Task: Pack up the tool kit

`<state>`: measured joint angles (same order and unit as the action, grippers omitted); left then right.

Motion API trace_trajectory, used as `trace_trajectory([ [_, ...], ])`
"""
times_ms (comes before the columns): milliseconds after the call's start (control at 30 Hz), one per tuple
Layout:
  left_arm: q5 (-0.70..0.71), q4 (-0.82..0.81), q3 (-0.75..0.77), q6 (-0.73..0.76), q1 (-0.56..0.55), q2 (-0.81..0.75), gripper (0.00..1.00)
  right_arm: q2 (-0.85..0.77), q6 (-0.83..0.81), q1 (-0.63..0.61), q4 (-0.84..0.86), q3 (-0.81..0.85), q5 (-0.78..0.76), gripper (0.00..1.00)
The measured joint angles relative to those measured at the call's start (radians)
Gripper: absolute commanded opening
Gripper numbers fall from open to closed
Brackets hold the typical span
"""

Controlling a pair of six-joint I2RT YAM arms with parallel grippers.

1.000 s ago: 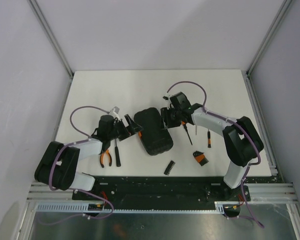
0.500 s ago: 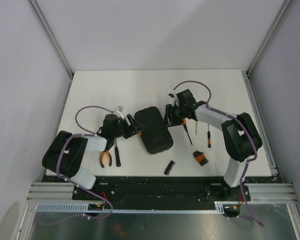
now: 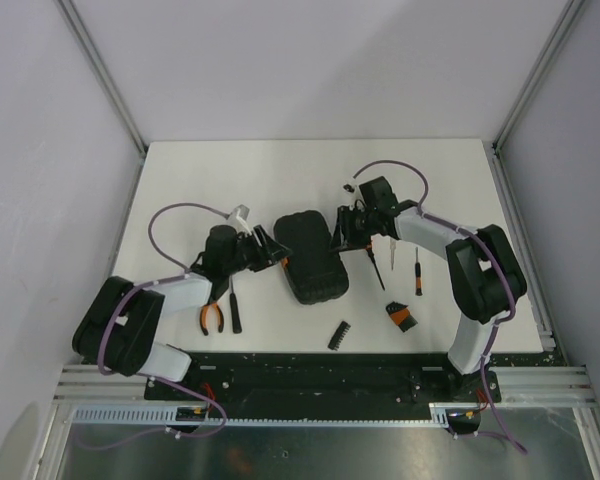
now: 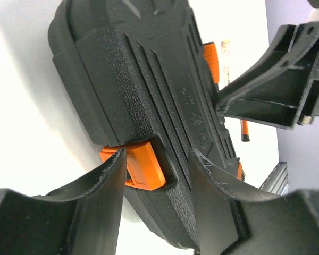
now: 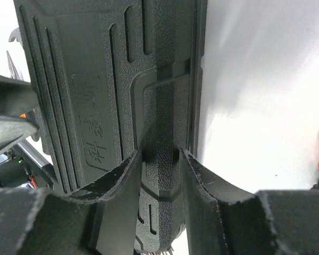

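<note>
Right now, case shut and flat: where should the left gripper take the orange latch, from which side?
Take the orange latch by its tab: it juts from a recess in the left long edge of the case, the only part standing proud. Come in low from the left, one finger either side of the tab. The left gripper is lined up that way, jaws open.

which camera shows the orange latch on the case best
The left wrist view: the latch sits large between the fingers of the left pincer. The top view shows only an orange speck on the case's left edge. The right wrist view faces the case's opposite side, latch not clearly seen.
</note>
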<state>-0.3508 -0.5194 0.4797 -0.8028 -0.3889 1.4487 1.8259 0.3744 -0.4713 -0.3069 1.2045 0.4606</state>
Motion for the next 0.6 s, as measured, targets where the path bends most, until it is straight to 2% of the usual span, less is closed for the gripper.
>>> trace_trajectory([
  [200,-0.002,0.007,0.029,0.027,-0.029,-0.051,0.49,-0.014,0.0,0.013,0.01,-0.001,-0.051,0.42],
  [600,-0.084,-0.031,0.133,0.036,-0.093,-0.054,0.51,-0.023,-0.002,0.024,0.044,-0.019,-0.163,0.39],
])
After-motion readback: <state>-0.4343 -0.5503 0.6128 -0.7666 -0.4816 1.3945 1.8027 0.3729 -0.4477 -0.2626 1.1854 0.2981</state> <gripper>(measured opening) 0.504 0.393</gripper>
